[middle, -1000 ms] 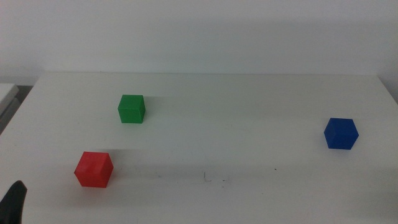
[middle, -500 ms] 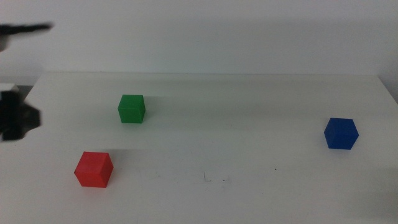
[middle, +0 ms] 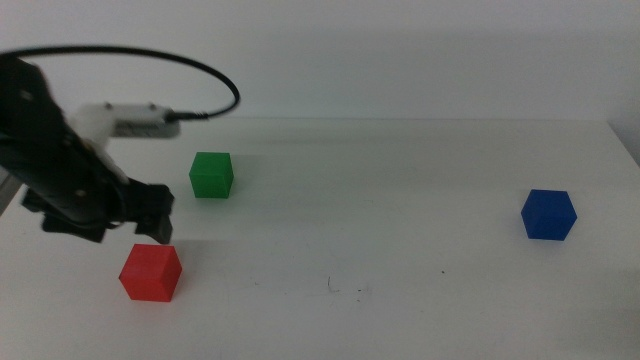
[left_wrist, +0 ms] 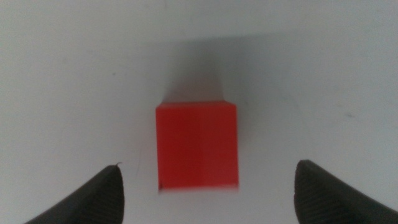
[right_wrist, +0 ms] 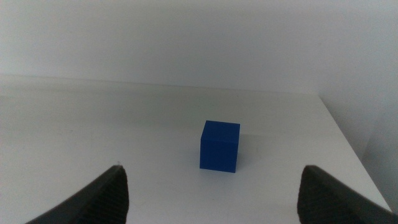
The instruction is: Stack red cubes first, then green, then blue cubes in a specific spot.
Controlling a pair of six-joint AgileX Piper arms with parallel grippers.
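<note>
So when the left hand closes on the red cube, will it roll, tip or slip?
The red cube probably won't roll: flat faces, sitting flush. Its matte sides likely grip well. It looks rigid, centred between the open left hand, so tipping seems unlikely.

The left arm reaches in from 9 o'clock in the middle view, a dark, bulky body with a pale wrist section and a black cable arching over it. Its left gripper points toward 5 o'clock, angled down at the table. In the left wrist view the 2 dark jaws of the left gripper stand wide apart. The right gripper shows only in its own wrist view, its 2 jaws spread wide, held high and level.
</note>
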